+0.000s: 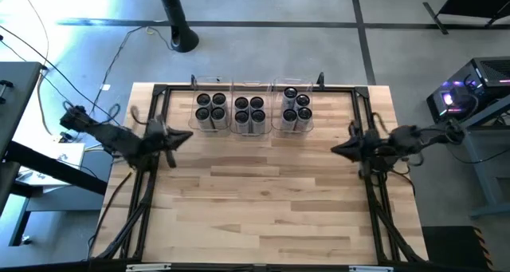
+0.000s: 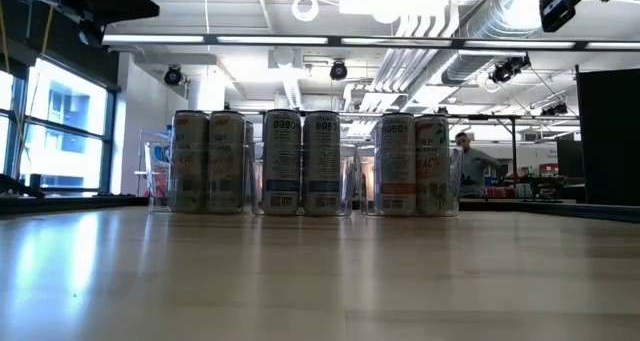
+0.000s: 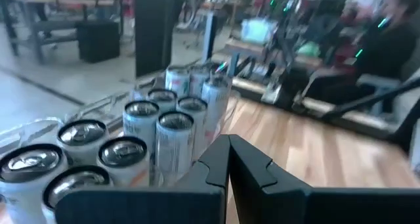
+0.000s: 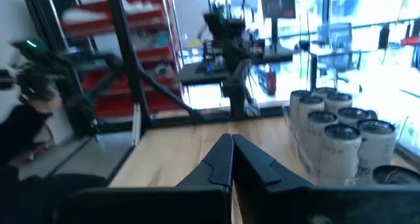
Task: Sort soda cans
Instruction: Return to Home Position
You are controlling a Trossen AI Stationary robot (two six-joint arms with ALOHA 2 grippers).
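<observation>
Soda cans [image 1: 249, 112] not in either grip: left gripper [image 1: 185, 136] empty, fingers together, by tabletop [image 1: 255, 208] left edge; right gripper [image 1: 336, 149] likewise, right edge; cans upright in three clear bins [image 1: 253, 84] along far edge, left arm slightly nearer; only retreat seems left

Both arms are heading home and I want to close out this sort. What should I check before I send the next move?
1. All soda cans inside the three clear bins, four per bin: ok.
2. Front-row cans standing upright in the low view: ok.
3. No loose can on the table: ok.
4. The left gripper shut, holding nothing, apart from the bins: ok.
5. The right gripper shut, holding nothing, apart from the bins: ok.
6. Back-row labels match their bin: cannot tell.
</observation>
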